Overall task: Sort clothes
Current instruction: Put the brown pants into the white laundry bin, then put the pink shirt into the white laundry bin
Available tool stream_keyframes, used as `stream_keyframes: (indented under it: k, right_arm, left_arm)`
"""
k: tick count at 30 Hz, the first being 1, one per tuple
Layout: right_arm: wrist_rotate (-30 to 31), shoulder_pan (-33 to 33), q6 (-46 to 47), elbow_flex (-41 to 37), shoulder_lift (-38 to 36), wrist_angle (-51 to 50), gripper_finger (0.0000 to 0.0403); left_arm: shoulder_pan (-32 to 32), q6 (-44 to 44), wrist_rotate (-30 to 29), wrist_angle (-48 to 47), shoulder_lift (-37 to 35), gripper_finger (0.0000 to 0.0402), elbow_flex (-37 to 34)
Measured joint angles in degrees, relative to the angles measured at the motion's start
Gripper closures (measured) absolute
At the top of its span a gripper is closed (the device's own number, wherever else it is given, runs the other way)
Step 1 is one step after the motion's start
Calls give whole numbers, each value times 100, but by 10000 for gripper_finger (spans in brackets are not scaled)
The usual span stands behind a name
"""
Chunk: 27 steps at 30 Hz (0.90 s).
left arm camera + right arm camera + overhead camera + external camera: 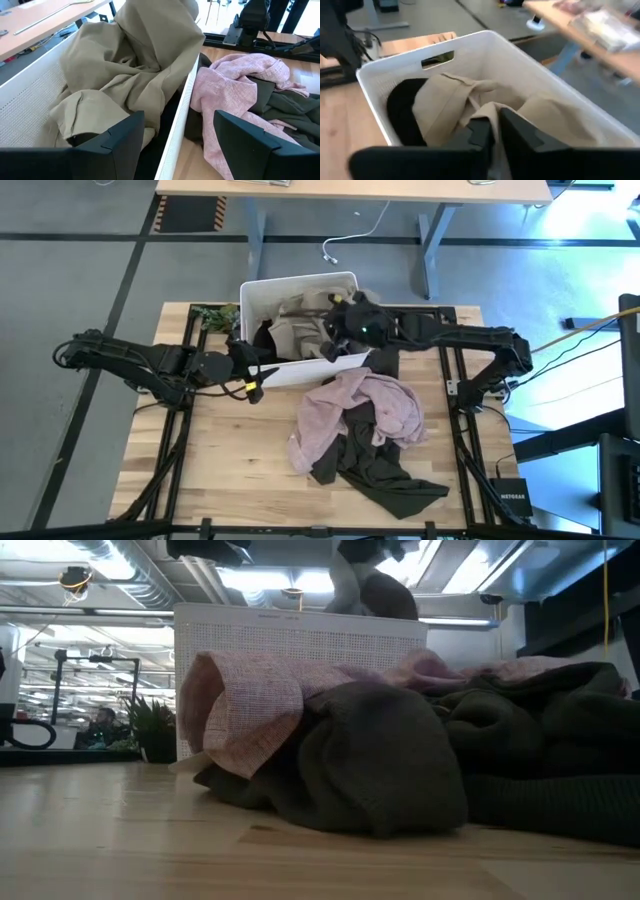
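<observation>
White perforated bin (pixel 262 293) w/ beige-tan garment (pixel 125 75) & black one (pixel 402 112); dusty pink cloth (pixel 350 415) over dark olive-grey (pixel 390 480); light wood surface (pixel 230 470).

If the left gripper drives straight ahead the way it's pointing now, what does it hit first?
Most likely the white bin's near wall, which runs between the open left gripper's fingers. Depth is unclear, but the beige garment inside and the pink garment outside flank that line.

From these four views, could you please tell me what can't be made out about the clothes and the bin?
- Right hand: blurred in its wrist view; whether it pinches the beige garment is unclear.
- Black garment: mostly buried under the beige garment in the white bin.
- Bin contents, low view: hidden behind the pink garment and olive-grey clothes.
</observation>
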Motion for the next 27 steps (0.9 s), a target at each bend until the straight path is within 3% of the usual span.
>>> stream_keyframes:
  k: [8,12,20,27]
  right_arm:
    - [-444,-174,152,24,-37,-312,226]
    - [-634,20,21,546,-116,-759,186]
    - [-663,781,-211,1767,-119,-2200,171]
    - [-499,1744,536,1912,-106,-3628,171]
  left_arm:
    - [-2,-118,2,-13,0,169,0]
    - [-2,-144,2,-42,0,169,0]
    - [-13,-168,2,-59,2,169,0]
    - [-33,-164,2,-30,0,169,0]
